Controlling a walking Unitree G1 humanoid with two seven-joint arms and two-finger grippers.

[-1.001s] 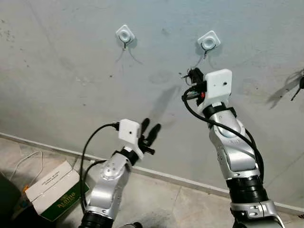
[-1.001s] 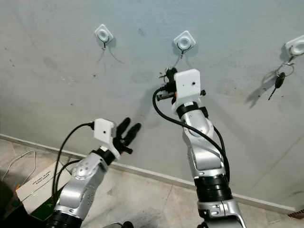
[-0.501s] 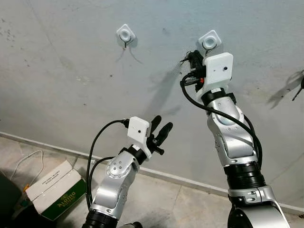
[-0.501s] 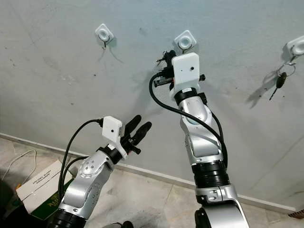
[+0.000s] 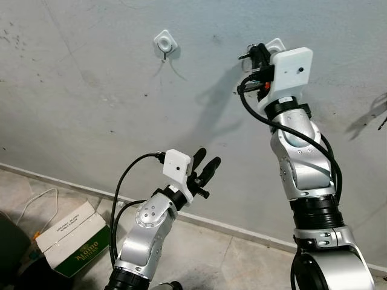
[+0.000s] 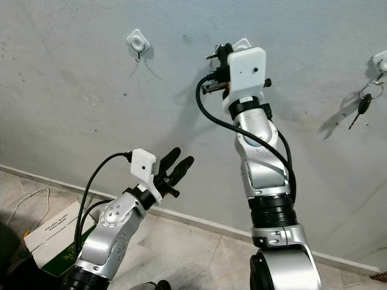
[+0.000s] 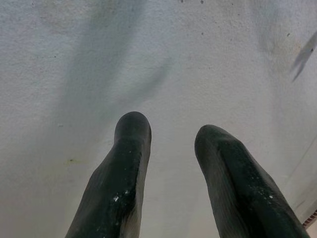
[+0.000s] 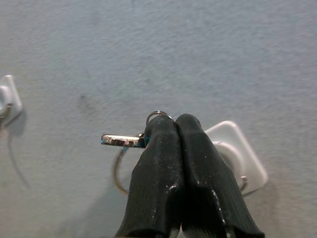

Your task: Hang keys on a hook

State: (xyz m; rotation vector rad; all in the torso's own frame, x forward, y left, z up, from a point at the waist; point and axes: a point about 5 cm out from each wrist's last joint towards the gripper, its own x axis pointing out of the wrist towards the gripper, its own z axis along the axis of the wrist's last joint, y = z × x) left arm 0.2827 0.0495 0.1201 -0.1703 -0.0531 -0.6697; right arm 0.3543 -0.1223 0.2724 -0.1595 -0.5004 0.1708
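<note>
Where the grey wall (image 5: 91, 90) meets the floor (image 5: 211, 254), a pale skirting line, with a box (image 5: 66, 238) and a white cable (image 5: 36, 202) at lower left. Plenty of bare wall between the left hook (image 5: 165, 42) and the middle hook (image 8: 237, 153), and more bare wall below both. Far right, another hook (image 6: 381, 60) with a dark key (image 6: 364, 106) hanging from it, well apart from the arms.

Right gripper (image 8: 176, 124) raised high against the wall, just beside the middle hook, fingers pressed together and clamped on the keys (image 8: 124, 141). Silver key blade sticking out sideways from the fingertips, towards the left hook; thin ring (image 8: 119, 171) looping down beside the fingers, close to the wall. White pad of the middle hook partly hidden behind the fingers, its small metal hook tip showing past them. Cannot tell whether the ring touches the hook.

Keys small and metallic, bright blade, wire ring, a second small ring at the fingertips.

Left gripper (image 5: 204, 166) lower, held up near the wall, fingers (image 7: 129, 163) apart, nothing between them.
</note>
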